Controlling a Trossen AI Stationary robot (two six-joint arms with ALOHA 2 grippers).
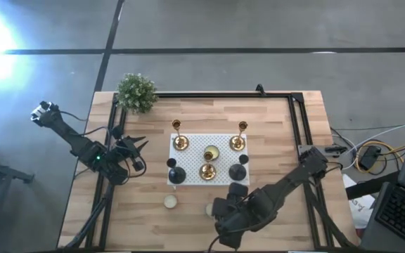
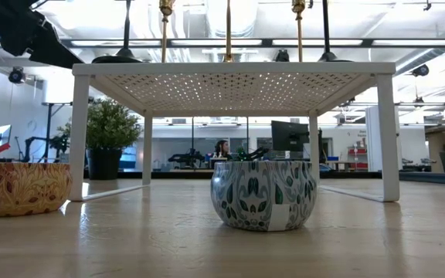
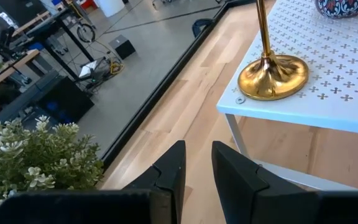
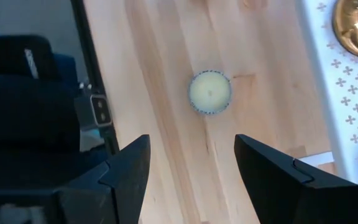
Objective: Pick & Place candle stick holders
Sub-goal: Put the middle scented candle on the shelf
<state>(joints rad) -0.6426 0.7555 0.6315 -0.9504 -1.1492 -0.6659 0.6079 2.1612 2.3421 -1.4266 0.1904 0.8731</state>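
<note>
White perforated stand [image 1: 188,143], centre of worktop [image 1: 280,119]: carries three brass candle stick holders [image 1: 180,143], [image 1: 238,143], [image 1: 207,171], a candle tin [image 1: 211,152] and two black holders [image 1: 176,176], [image 1: 238,172].

Off the stand, on the near worktop: two candle tins [image 1: 169,202], [image 1: 208,209].

Right gripper [image 4: 191,165]: over the near worktop, jaws spread, empty, one tin ahead.

Left gripper [image 3: 196,171]: beside the plant [image 1: 136,92], jaws close together, holding nothing.

Status: holders appear placed; tins possibly outstanding.
</note>
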